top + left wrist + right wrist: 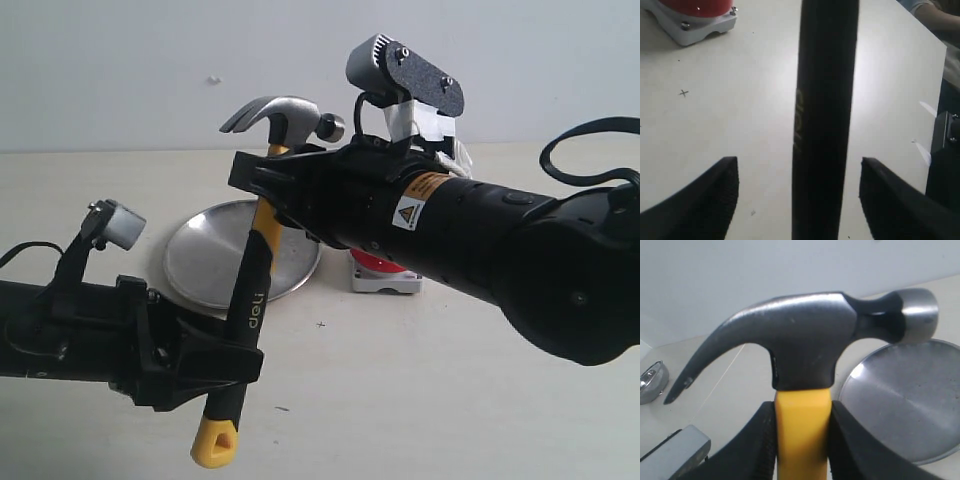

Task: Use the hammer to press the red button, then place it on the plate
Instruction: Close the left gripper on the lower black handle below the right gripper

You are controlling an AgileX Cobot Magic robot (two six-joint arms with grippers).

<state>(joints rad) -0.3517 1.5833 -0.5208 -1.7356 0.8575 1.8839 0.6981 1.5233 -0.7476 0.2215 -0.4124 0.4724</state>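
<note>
Hammer (252,290) held upright above the counter (420,390) — right hand (802,437) clamped below its head, left hand (799,195) apart around the handle; button (380,266) press and plate (205,262) placement apparently not yet done.

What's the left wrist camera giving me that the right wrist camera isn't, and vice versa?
Only the left wrist view: the red button, and the left gripper open, with gaps either side of the hammer handle. Only the right wrist view: the plate, the steel head, and the right gripper shut on the yellow neck. Both: the hammer and the table.
</note>
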